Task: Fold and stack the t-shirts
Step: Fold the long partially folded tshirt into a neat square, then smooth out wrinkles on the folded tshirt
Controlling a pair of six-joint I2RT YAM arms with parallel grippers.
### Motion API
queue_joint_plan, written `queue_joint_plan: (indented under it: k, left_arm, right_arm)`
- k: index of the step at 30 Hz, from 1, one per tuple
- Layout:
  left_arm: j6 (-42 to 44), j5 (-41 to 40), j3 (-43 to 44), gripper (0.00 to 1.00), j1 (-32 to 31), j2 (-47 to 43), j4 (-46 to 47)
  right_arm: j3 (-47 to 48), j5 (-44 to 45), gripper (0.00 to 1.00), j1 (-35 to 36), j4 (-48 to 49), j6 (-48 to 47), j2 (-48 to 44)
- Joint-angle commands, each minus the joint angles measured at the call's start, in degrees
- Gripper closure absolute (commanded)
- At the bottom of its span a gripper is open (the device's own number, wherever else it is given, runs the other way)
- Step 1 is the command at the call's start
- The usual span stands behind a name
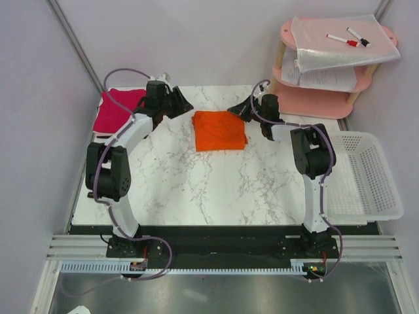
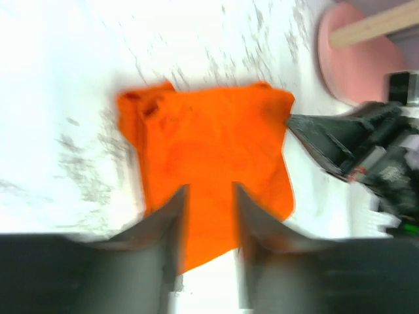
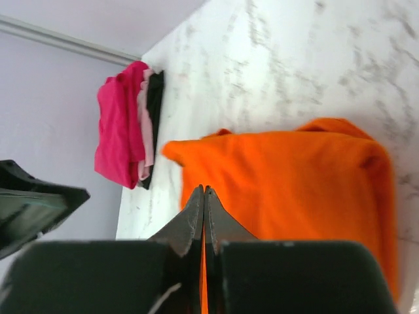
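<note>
A folded orange t-shirt (image 1: 219, 130) lies flat on the marble table (image 1: 196, 190), towards the back centre. A stack of folded shirts with a magenta one on top (image 1: 118, 110) sits at the back left corner. My left gripper (image 1: 184, 104) hovers just left of the orange shirt's far left corner, jaws open and empty; in its wrist view the orange shirt (image 2: 209, 147) shows beyond the gripper (image 2: 209, 196). My right gripper (image 1: 237, 110) is at the shirt's far right corner, jaws closed together with nothing seen held (image 3: 204, 191). The orange shirt (image 3: 294, 190) and the magenta stack (image 3: 121, 131) show in the right wrist view.
A white mesh basket (image 1: 363, 176) stands on the table at its right edge. A pink two-tier shelf (image 1: 327, 72) with papers and markers is at the back right. Grey walls close in the left and back sides.
</note>
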Motion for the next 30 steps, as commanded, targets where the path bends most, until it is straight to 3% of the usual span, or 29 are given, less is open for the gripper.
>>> queue_joint_plan:
  k: [1, 4, 7, 13, 16, 22, 30]
  left_arm:
    - [10.11, -26.05, 6.68, 0.38, -0.49, -4.99, -21.49]
    - [8.97, -36.89, 10.99, 0.15, -0.49, -2.62, -32.65]
    - [9.23, -45.68, 15.29, 0.03, -0.41, 1.23, -40.2]
    - [8.88, -63.79, 28.73, 0.0, -0.49, 13.01, -55.07]
    - [8.53, -69.17, 34.01, 0.0, -0.58, 18.73, -60.88]
    - [9.57, -75.6, 37.37, 0.0, -0.23, 23.31, -61.86]
    - [13.18, -74.38, 43.35, 0.0, 1.18, 29.81, -61.16]
  right_arm:
    - [-1.09, 1.35, 0.98, 2.06, -7.66, -9.31, -12.4]
    - [-3.11, 4.07, 0.95, 3.29, -12.24, -13.44, -16.97]
    - [-4.95, 5.75, 0.94, 3.91, -16.29, -16.61, -20.49]
    - [-10.23, 7.25, 0.92, 3.91, -19.38, -19.87, -24.54]
    - [-12.34, 7.25, 0.92, 3.91, -19.03, -19.78, -24.72]
    - [-13.92, 5.67, 0.89, 3.73, -19.03, -19.78, -23.4]
    - [-15.86, 2.51, 0.89, 3.03, -15.43, -17.23, -22.17]
